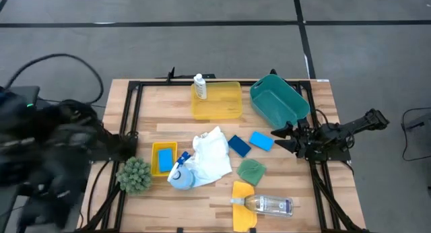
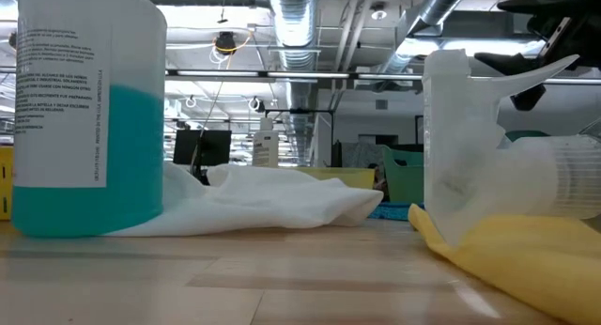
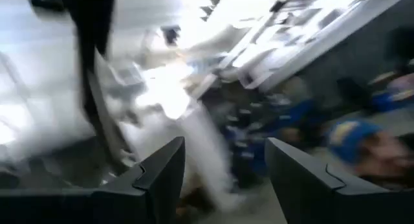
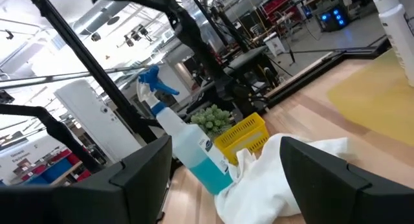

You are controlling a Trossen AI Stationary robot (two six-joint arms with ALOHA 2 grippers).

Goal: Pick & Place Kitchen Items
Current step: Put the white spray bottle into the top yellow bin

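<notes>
The white bottle (image 1: 200, 87) stands upright in the big yellow tray (image 1: 225, 108). The white cloth (image 1: 212, 153) lies mid-table, with the blue-liquid spray bottle (image 1: 180, 176) at its near left corner. Two blue sponges (image 1: 239, 145) (image 1: 261, 140) and a green cloth (image 1: 251, 171) lie to its right. The clear bottle (image 1: 266, 205) lies on its side across the yellow cloth (image 1: 244, 196). My right gripper (image 1: 279, 137) hovers open at the table's right edge, facing the spray bottle (image 4: 194, 149). My left gripper (image 3: 223, 159) is open, empty, off the table's left side.
A teal bin (image 1: 278, 102) sits at the far right. A small yellow tray (image 1: 163, 157) holding a blue sponge and a spiky green ball (image 1: 135, 174) are near the left edge. A black frame (image 1: 135, 112) runs along the table's borders. Bare wood shows along the near left.
</notes>
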